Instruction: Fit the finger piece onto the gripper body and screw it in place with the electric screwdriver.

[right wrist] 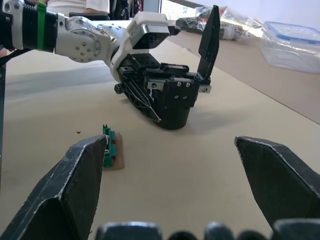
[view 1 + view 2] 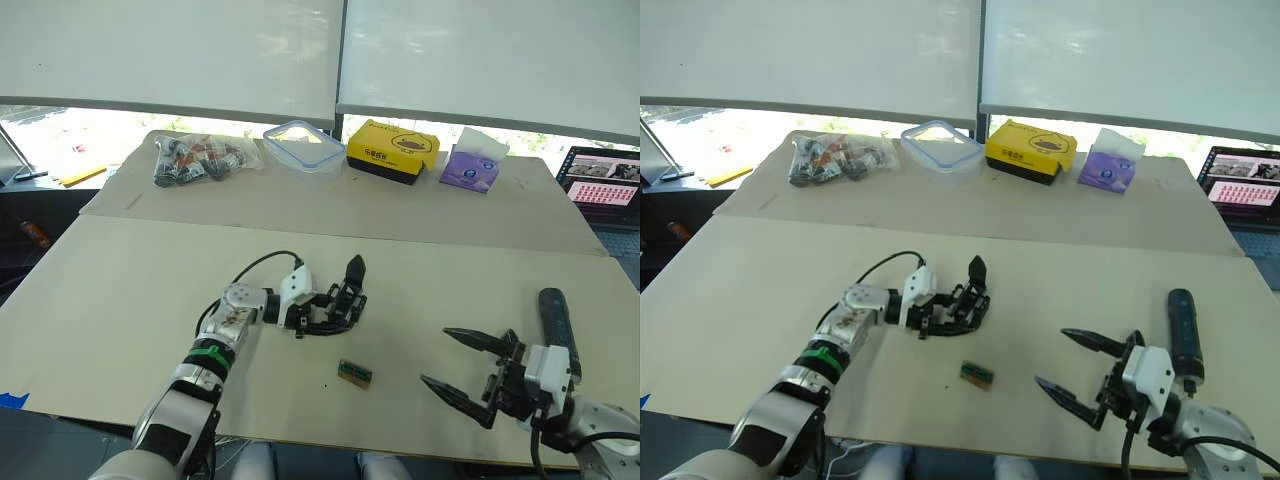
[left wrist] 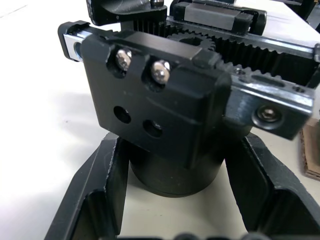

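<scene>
I observed the left hand (image 2: 325, 318) closed around the gripper body (image 2: 340, 305), its two fingers pressed against the sides of the body's round base in the left wrist view. The gripper body sat on the counter (image 2: 120, 300) near its middle, with the finger piece (image 2: 355, 271) standing upright on its far side, tip pointing up. A small green-and-brown block (image 2: 354, 373) lay on the counter just beside the gripper body, toward the near edge, apart from both hands. I saw the right hand (image 2: 465, 370) spread wide and holding nothing, low over the counter near the near right edge. The electric screwdriver (image 2: 556, 320) lay just beside the right hand's outer side, running lengthwise away from the near edge. Between the two hands, the counter surface was open apart from the small block. Along the far edge stood a bag of parts (image 2: 200, 158), a clear plastic container (image 2: 303, 145), a yellow box (image 2: 393, 150) and a purple tissue pack (image 2: 473, 165), all well apart from the working area. A laptop (image 2: 600, 185) stood beyond the right edge.
</scene>
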Action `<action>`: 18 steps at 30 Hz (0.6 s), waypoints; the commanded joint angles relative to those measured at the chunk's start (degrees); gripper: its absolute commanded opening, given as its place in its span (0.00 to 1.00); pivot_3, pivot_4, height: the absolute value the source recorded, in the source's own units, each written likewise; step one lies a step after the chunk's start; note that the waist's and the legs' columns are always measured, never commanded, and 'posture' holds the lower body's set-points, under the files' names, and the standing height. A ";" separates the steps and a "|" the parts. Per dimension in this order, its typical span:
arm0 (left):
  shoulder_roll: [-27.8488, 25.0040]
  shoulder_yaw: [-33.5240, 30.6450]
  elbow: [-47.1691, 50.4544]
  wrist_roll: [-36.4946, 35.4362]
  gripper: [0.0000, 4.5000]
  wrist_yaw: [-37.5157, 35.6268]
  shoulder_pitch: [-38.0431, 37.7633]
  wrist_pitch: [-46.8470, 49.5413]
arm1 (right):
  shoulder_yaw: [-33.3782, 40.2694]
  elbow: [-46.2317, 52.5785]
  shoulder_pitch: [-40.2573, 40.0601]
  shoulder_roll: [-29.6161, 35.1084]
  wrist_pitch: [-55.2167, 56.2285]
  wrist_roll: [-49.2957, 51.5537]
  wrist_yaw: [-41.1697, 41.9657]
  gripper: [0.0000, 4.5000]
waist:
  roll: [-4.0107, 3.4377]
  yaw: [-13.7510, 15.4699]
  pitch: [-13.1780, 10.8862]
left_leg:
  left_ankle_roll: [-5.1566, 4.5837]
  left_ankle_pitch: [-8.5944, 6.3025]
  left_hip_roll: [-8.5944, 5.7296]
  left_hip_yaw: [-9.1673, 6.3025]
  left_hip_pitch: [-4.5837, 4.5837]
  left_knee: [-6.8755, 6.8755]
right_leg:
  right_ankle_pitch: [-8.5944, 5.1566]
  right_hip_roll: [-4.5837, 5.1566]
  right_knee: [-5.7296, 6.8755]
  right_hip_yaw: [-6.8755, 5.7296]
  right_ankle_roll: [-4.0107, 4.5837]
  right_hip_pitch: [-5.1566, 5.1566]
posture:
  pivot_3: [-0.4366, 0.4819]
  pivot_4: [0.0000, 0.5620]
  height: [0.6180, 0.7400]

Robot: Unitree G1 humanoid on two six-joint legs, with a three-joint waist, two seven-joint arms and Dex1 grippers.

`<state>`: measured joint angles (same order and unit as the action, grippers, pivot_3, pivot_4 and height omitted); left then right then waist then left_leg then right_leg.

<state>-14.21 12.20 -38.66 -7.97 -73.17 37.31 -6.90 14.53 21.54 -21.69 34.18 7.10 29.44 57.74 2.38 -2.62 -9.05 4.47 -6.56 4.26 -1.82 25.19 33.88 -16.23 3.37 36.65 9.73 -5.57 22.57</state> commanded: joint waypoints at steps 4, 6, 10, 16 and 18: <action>3.78 1.11 19.09 2.56 0.51 14.20 -7.91 6.03 | 4.77 4.13 -4.55 -0.11 1.63 1.26 -0.75 1.00 | 0.00 0.35 -0.01 | 0.00 0.00 -0.01 -0.01 0.01 0.03 | -0.02 0.01 0.01 0.00 -0.01 -0.03 | 0.48 0.27 1.00; 4.22 1.80 20.83 3.56 0.51 16.32 -9.09 6.87 | 5.00 4.63 -5.45 -0.25 1.61 1.32 -0.73 1.00 | 0.01 0.37 -0.01 | 0.01 -0.01 -0.02 -0.01 0.01 0.05 | -0.01 0.02 0.01 0.00 -0.01 -0.04 | 0.48 0.27 1.00; 4.46 2.88 20.57 4.58 0.51 18.30 -9.62 7.88 | 5.08 4.99 -5.62 -0.28 1.38 1.33 -1.02 1.00 | 0.00 0.19 -0.01 | 0.32 -0.21 -0.02 -0.02 0.00 0.05 | -0.01 0.02 0.00 0.00 -0.01 0.00 | 0.48 0.27 1.00; 2.88 3.08 18.15 4.35 0.51 17.54 -8.88 9.87 | 5.15 4.32 -4.30 0.01 1.10 1.40 -1.02 1.00 | 0.00 0.15 0.00 | 0.34 -0.22 -0.03 -0.02 -0.02 0.07 | -0.01 0.02 -0.01 0.00 -0.01 -0.03 | 0.48 0.27 1.00; 2.44 2.74 17.38 4.00 0.51 17.31 -8.58 10.65 | 5.08 4.24 -4.16 0.02 1.00 1.40 -0.79 1.00 | 0.00 0.17 0.00 | 0.34 -0.22 -0.03 -0.02 -0.02 0.07 | -0.01 0.02 -0.01 0.00 -0.01 -0.03 | 0.48 0.27 1.00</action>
<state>-11.47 15.00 -20.74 -3.62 -55.79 28.16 2.82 18.44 24.51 -25.90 34.05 7.29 29.65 56.82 2.38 -2.45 -9.05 4.81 -6.78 4.23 -1.84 25.17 33.94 -16.24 3.40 36.64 9.73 -5.57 22.54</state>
